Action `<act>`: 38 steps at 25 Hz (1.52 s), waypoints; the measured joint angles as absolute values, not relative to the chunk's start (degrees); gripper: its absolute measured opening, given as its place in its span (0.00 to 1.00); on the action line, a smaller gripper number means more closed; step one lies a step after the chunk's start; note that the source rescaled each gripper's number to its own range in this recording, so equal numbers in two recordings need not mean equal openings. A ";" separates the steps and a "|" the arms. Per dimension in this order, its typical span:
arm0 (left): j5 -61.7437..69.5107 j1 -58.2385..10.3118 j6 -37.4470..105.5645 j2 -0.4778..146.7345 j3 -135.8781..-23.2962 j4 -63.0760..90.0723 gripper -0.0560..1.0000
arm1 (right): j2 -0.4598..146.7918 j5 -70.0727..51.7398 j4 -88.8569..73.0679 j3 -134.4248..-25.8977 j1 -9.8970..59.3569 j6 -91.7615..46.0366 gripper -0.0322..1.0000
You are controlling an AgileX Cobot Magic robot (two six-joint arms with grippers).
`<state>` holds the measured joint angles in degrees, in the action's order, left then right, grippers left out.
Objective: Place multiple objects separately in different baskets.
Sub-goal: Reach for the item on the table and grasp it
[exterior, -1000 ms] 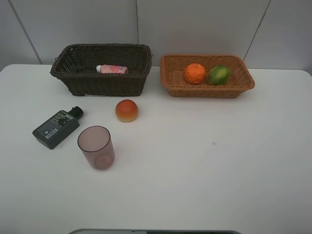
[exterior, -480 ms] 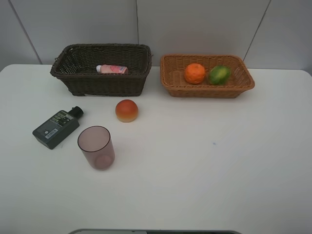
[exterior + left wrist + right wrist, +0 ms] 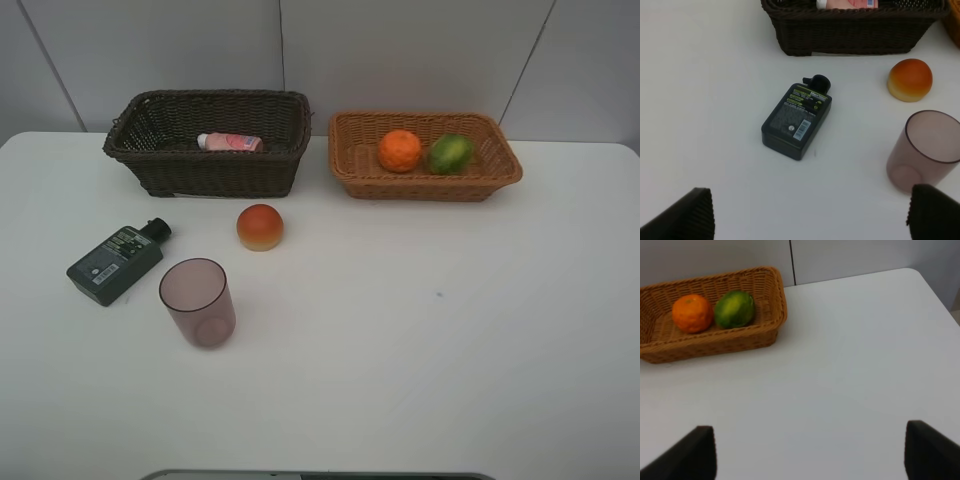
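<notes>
Lying on table (image 3: 420, 330): dark-green bottle (image 3: 115, 264), peach-like fruit (image 3: 260, 227), pink cup (image 3: 198, 301).
Dark basket (image 3: 220, 175): pink bottle (image 3: 231, 142) laid inside.
Tan basket (image 3: 420, 187): tangerine (image 3: 399, 151), green fruit (image 3: 451, 153).
Left gripper (image 3: 806, 214): spread wide.
Right gripper (image 3: 806, 451): spread wide.

Baskets: 2. One dark brown wicker basket (image 3: 220, 172), one orange-tan wicker basket (image 3: 420, 186).
Fruit: 3. Tangerine (image 3: 399, 151), green round fruit (image 3: 451, 153), peach-like fruit (image 3: 260, 227).
Bottles: 2. Pink white-capped bottle (image 3: 231, 142), dark-green black-capped bottle (image 3: 115, 262).
Cups: 1. Translucent pink cup (image 3: 198, 301).
Small items total: 6.
</notes>
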<state>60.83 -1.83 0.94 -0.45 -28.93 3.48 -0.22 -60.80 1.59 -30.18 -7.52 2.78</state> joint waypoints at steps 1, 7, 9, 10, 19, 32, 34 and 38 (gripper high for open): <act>60.83 -1.83 0.94 -0.45 -28.93 3.48 0.99 | -0.22 -60.80 1.59 -30.18 -7.52 2.78 0.76; 60.83 -1.83 0.94 -0.45 -28.93 3.48 0.99 | -0.22 -60.80 1.59 -30.18 -7.52 2.78 0.76; 60.83 -1.83 0.94 -0.45 -28.93 3.48 0.99 | -0.22 -60.80 1.59 -30.18 -7.52 2.78 0.76; 60.83 -1.83 0.94 -0.45 -28.93 3.48 0.99 | -0.22 -60.80 1.59 -30.18 -7.52 2.78 0.76; 60.83 -1.83 0.94 -0.45 -28.93 3.48 0.99 | -0.22 -60.80 1.59 -30.18 -7.38 2.78 0.76; 60.83 -1.83 0.94 -0.45 -28.93 3.48 0.99 | -0.22 -60.80 1.59 -30.18 0.70 2.78 0.76; 60.83 -1.83 0.94 -0.45 -28.93 3.48 0.99 | -0.22 -60.80 1.59 -30.18 0.96 2.78 0.76; 60.83 -1.83 0.94 -0.45 -28.93 3.48 0.99 | -0.27 -60.80 1.59 -30.18 1.02 2.78 0.76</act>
<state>60.83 -1.83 0.94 -0.45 -28.93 3.48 -0.27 -60.80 1.59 -30.18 1.02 2.78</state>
